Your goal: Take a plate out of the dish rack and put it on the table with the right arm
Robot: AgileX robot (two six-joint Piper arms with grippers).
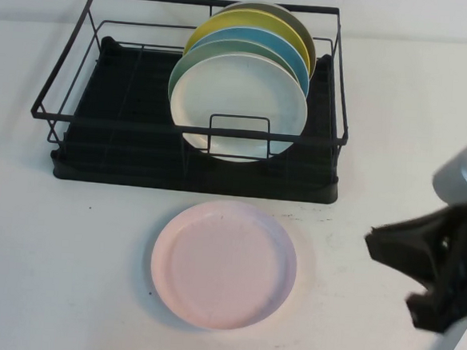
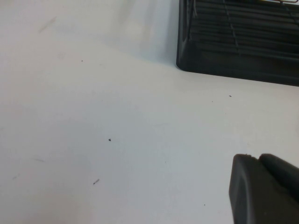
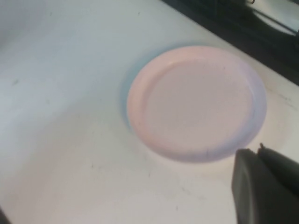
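Setting appears to be a robot test bench, not a working kitchen. A bare white table (image 1: 66, 275) with specks and scuffs carries a black wire dish rack (image 1: 192, 100) of coloured plates (image 1: 245, 72) and a pink plate, against a plain white backdrop. A black robot arm (image 1: 444, 254) stands at the right.

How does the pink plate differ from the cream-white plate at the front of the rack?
The pink plate lies flat on the table; the cream-white plate stands on edge in the dish rack. The pink plate sits alone and fully visible; the cream-white plate fronts a row of plates, partly crossed by rack wires. Both are round with a shallow rim and look similar in size. The right gripper is shut, off to the pink plate's right, holding nothing.
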